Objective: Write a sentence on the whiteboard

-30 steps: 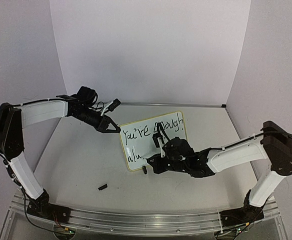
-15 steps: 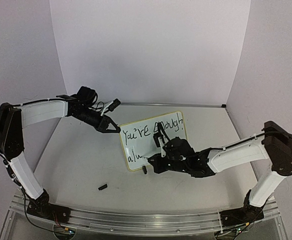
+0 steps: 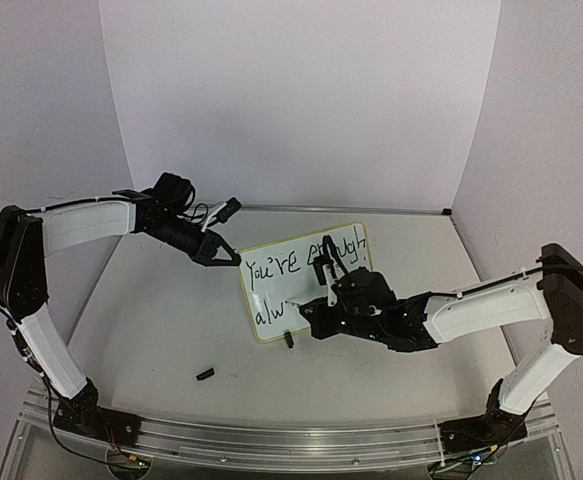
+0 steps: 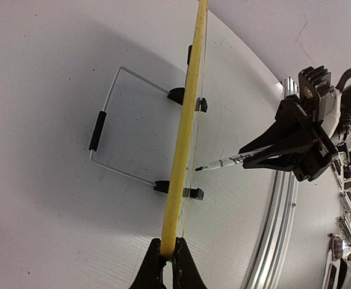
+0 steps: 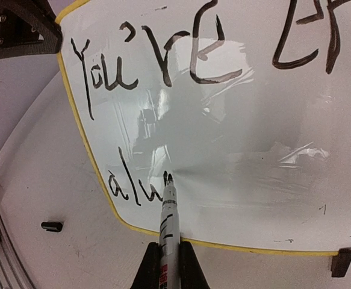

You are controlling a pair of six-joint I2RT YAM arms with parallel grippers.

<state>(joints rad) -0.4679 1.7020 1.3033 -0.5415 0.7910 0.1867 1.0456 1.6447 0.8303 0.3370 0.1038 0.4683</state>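
Note:
The whiteboard (image 3: 271,292) stands tilted on the table's middle, with its yellow rim (image 4: 184,138) seen edge-on in the left wrist view. My left gripper (image 3: 233,258) (image 4: 167,253) is shut on the rim at the board's upper left corner. My right gripper (image 3: 307,318) (image 5: 169,256) is shut on a black-and-white marker (image 5: 170,220) (image 4: 223,162). The marker's tip touches the board's face (image 5: 241,138) at the end of "alw" (image 5: 133,183). The sentence reads "You're enough" (image 3: 286,263) on the top line, partly hidden by my right arm, and "alw" (image 3: 269,315) below.
A small black marker cap (image 3: 205,375) (image 5: 52,226) lies on the table left of the board's front. A wire stand (image 4: 103,120) and black clip feet (image 4: 193,192) (image 5: 342,263) prop the board. An aluminium rail (image 3: 291,440) runs along the near edge.
The right gripper has shifted slightly right and up along the lower line, and the writing there has grown to "alw". The left arm has not moved.

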